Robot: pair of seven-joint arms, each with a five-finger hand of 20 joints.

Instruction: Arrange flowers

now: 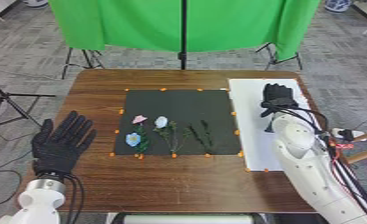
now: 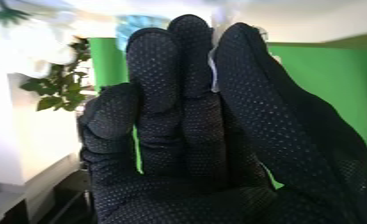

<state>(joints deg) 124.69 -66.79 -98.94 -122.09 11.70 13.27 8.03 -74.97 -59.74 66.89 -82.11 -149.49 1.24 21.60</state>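
The right hand (image 1: 278,95) is over the white board (image 1: 258,155) on the right side of the brown table (image 1: 197,187), pointing away from the robot. In the right wrist view the fingers lie close together, and the thumb closes toward them, pinching a thin clear thing (image 2: 215,75) by its edge. Near the fingertips in that view are large white petals (image 2: 24,50) and a pale blue patch (image 2: 137,25); green leaves (image 2: 51,90) are near the fingers too, apart from the glove. I cannot tell whether the hand touches the board.

The flowers on the dark mat (image 1: 197,100) are to the left of the right hand, well apart from it. The pink flower (image 1: 139,119) lies above the blue flower (image 1: 133,139) in the head view, both toward the mat's left side. The white flower (image 1: 161,122) is just right of the pink one, its stem running toward the robot. Two slim green sprigs (image 1: 207,137) lie farther right, nearer the board.

The left hand (image 1: 59,150) is at the left side of the table, outside the mat, with fingers straight and slightly spread. Orange bits (image 1: 174,155) edge the mat, and a green cloth (image 1: 117,25) hangs beyond the table.
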